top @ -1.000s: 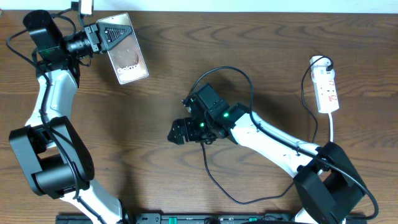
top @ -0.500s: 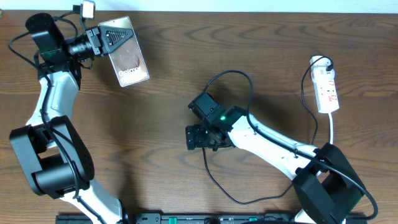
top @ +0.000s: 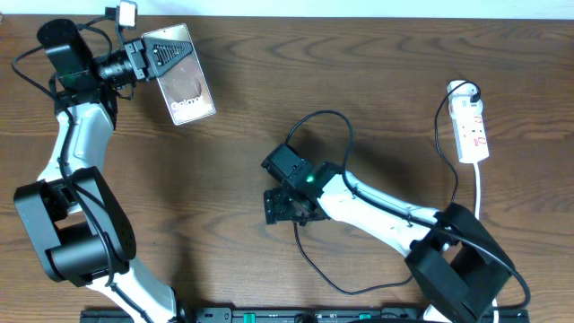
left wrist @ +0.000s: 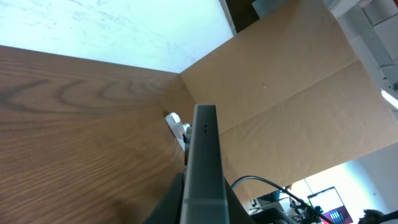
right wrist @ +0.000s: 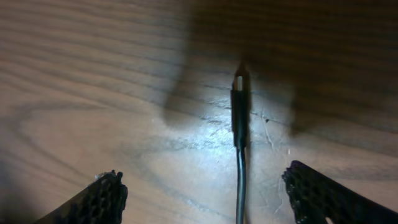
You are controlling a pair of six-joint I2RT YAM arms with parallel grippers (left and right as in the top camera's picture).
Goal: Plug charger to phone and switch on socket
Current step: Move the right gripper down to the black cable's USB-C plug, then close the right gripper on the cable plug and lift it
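Now our left gripper point(top: 151, 54) clamps shut on the phone point(top: 186, 85) at the far-left corner of the table point(top: 377, 54). Our right gripper point(top: 285, 208) hangs wide open at mid-table. The charger point(right wrist: 239, 118) lies untouched with its plug tip on the wood below the parted jaws, and the socket point(top: 471, 130) lies well apart, far right.

Dark brown wood-grain table point(top: 377, 72), edged along the top by a pale strip point(top: 359, 7). In the left wrist view, tan cardboard panel point(left wrist: 292, 81) standing behind the table, white surface point(left wrist: 112, 25) beside it, lit monitor point(left wrist: 326, 202) low at right.
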